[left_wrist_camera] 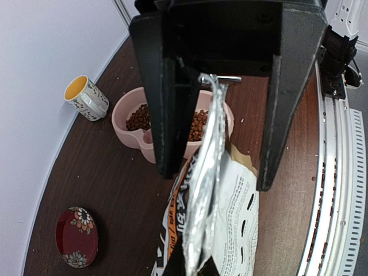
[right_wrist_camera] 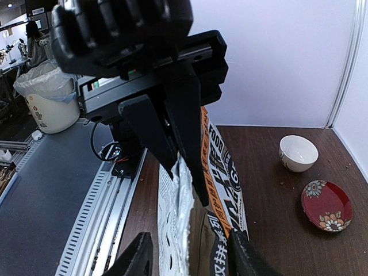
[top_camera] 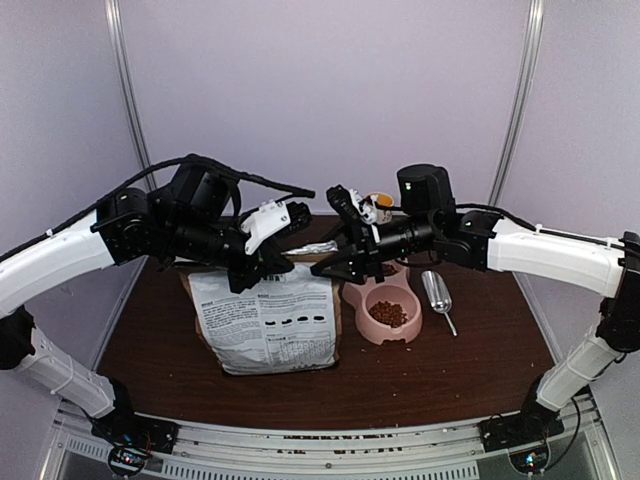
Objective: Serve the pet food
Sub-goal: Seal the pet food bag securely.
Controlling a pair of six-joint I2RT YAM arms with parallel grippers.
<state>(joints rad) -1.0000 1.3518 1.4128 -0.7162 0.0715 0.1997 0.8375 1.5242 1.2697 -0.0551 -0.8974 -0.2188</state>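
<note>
The pet food bag (top_camera: 270, 322) stands upright at the table's middle, tan and white with an orange band and a silver foil top. Brown kibble (top_camera: 388, 314) lies in the pink double bowl (top_camera: 372, 330) to its right. My left gripper (top_camera: 262, 265) is closed, and its fingers (left_wrist_camera: 167, 115) pinch the foil top edge (left_wrist_camera: 208, 167). My right gripper (top_camera: 335, 268) is open at the bag's right top corner. In the right wrist view its fingertips (right_wrist_camera: 135, 259) stand wide apart on either side of the bag's top (right_wrist_camera: 184, 230). The bag's mouth looks pressed flat.
A metal scoop (top_camera: 437, 293) lies right of the pink bowl (left_wrist_camera: 129, 135). A patterned cup (left_wrist_camera: 86, 98) stands at the back. A red flowered saucer (left_wrist_camera: 76, 237) and a white bowl (right_wrist_camera: 298, 152) sit behind the bag. Rails run along the table's near edge (top_camera: 320, 440).
</note>
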